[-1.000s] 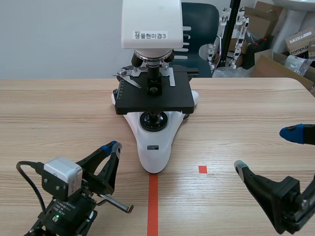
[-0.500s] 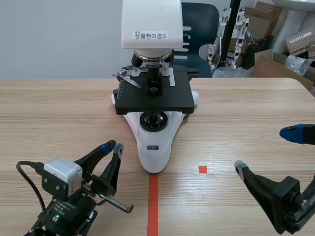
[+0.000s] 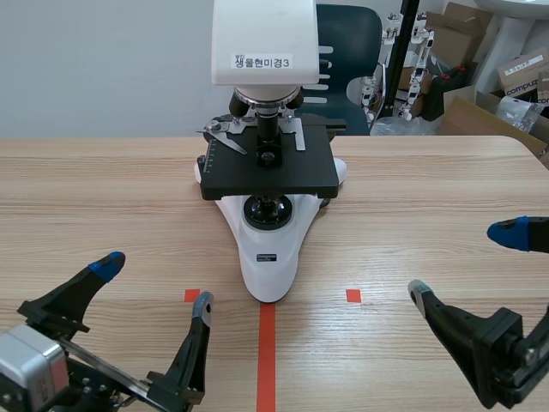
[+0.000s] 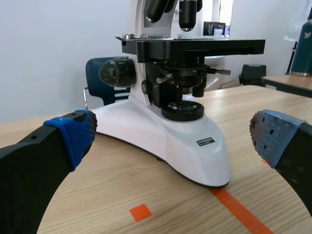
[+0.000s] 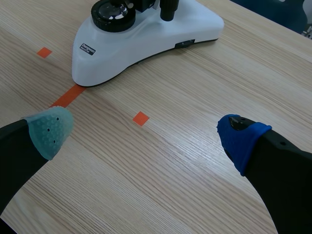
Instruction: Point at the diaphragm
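**Both grippers raised and empty, diaphragm tucked under the stage**

The microscope [image 3: 266, 163] is seen standing mid-surface [image 3: 103, 189], and the diaphragm [image 4: 184, 78] is found just beneath the black stage [image 4: 195, 48], directly above the round lamp [image 4: 183, 110] set in the white base [image 4: 161, 139]. The left gripper [image 3: 154, 283] is held well above the table before the base, to its left, its fingers spread wide with nothing between them. The right gripper [image 3: 467, 262] is parked well off to the side, equally spread and empty. No hold is called for here: the diaphragm is judged a small, rigid but delicate fitting, its thin lever [image 4: 222, 71] easily knocked. A fingertip is best brought in level from the front, under the stage and above the lamp, and stopped short of touching.
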Robot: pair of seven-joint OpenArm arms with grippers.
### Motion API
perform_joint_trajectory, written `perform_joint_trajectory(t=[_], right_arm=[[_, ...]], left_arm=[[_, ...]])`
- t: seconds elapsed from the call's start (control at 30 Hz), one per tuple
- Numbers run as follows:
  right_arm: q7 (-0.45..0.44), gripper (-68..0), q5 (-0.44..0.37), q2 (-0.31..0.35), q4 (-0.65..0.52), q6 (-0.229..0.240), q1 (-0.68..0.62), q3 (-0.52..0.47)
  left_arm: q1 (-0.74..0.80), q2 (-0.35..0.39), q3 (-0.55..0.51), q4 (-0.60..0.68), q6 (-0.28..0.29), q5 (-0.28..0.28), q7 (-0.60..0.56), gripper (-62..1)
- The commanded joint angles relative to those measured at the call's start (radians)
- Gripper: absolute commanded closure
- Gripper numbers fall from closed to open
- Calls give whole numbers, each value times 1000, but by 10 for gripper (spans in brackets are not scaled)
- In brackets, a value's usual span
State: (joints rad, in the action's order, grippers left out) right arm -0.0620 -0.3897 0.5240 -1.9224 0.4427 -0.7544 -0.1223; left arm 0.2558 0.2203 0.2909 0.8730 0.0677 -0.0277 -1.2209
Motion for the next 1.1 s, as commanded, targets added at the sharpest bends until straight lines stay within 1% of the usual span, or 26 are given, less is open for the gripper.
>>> perform_joint_trajectory(t=[0.0, 0.1, 0.23, 0.3, 0.4, 0.57, 0.8, 0.93, 1.07], right_arm=[[-12, -679, -7, 11, -23, -1, 4, -1], [-12, -679, -7, 11, -23, -1, 4, -1], [-12, -679, -7, 11, -23, -1, 4, -1], [-12, -679, -7, 11, -23, -1, 4, -1], [-12, -679, -7, 11, -23, -1, 4, -1], [-12, -679, -7, 11, -23, -1, 4, -1], [-12, -679, -7, 11, -23, -1, 4, -1], [-12, -679, -7, 11, -23, -1, 4, -1], [-12, -679, -7, 11, -23, -1, 4, -1]], left_arm=[[35, 30, -20, 73, 31, -6, 34, -623], [103, 74, -58, 193, 79, -7, 137, -623], [181, 119, -109, 352, 94, -14, 262, -623], [211, 135, -132, 427, 112, -14, 332, -623], [244, 149, -163, 535, 124, -13, 439, -623], [293, 149, -205, 707, 168, -13, 601, -623], [349, 148, -219, 934, 176, -9, 825, -623], [348, 149, -219, 1031, 175, -10, 975, -623], [345, 149, -218, 1093, 175, -14, 1069, -623]])
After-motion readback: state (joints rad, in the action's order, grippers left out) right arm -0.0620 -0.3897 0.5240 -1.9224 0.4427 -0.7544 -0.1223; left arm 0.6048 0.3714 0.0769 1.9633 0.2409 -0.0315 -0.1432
